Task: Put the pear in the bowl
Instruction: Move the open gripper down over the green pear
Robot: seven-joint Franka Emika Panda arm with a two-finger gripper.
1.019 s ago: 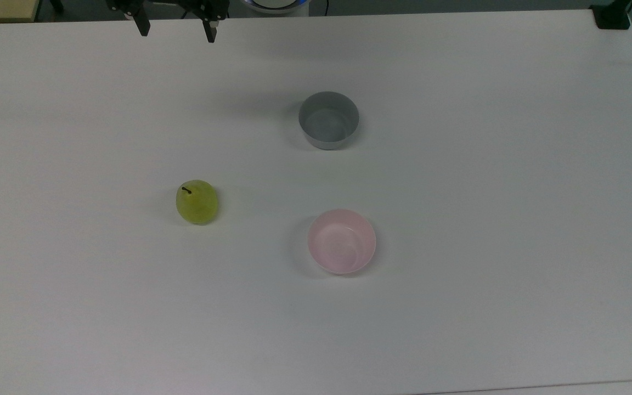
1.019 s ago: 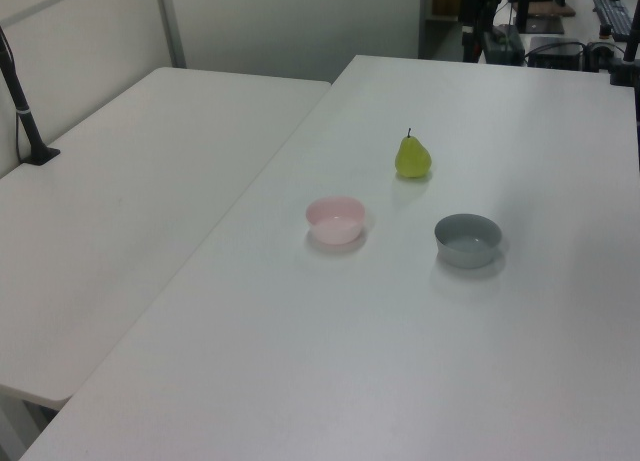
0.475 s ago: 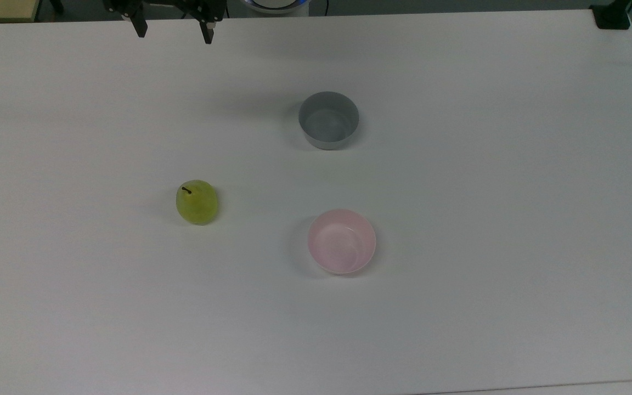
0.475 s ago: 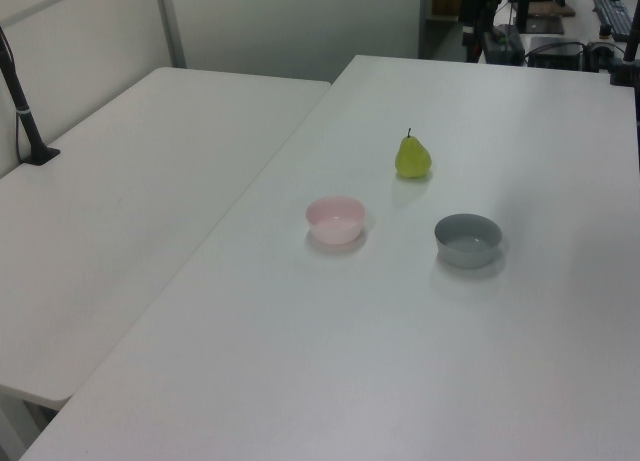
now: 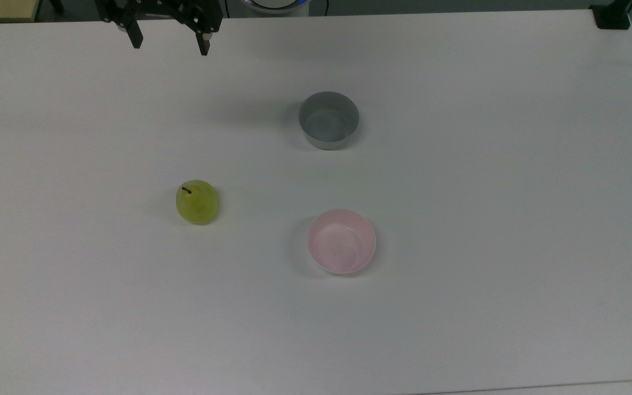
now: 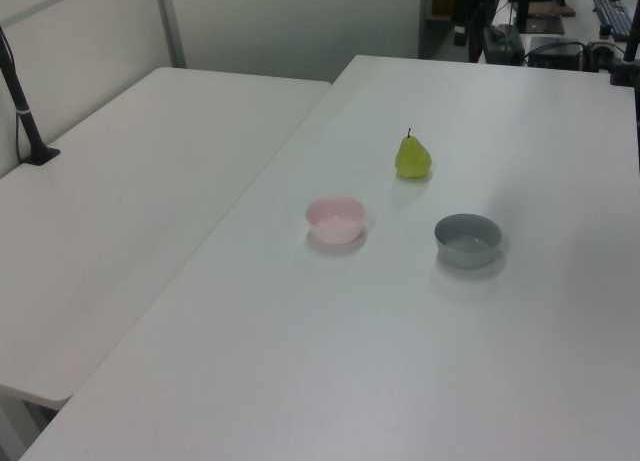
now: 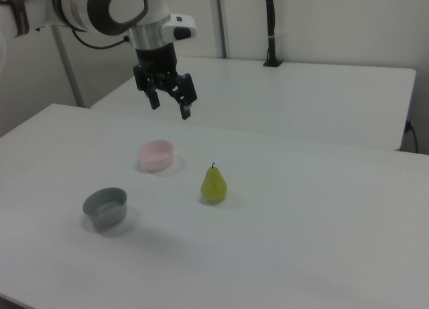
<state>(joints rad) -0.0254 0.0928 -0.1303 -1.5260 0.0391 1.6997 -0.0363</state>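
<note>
Hovering high over white tabletop [image 5: 458, 164], black two-finger gripper [image 5: 169, 44] w/ fingers spread wide, holding nothing. Sitting upright on table: small glossy yellow-green pear w/ short dark stem [image 5: 197, 202], well apart from gripper; same pear in right view [image 7: 214, 184] w/ gripper [image 7: 169, 105] above and toward right view's left. Resting empty, pale pink shallow round bowl [image 5: 342, 241], to top view's right of pear and slightly lower in frame; grey straight-sided deeper bowl [image 5: 328, 119] standing farther up, not the target. Step in hand, judging: approach to pear, grasp not yet begun. Doing it well probably means centring over fruit's fat lower body rather than narrow neck, coming straight down w/ fingers kept wide, avoiding stem, closing gently since glossy rounded skin could squirt out sideways; then lifting clear of pink rim before crossing. Vs. earlier top view frames: gripper reaching slightly farther into frame and drifting a bit toward top view's left, slightly away from pear's column; fingers at abt same spread. Pear and both bowls staying put, no shift in left view [image 6: 413, 158].
</note>
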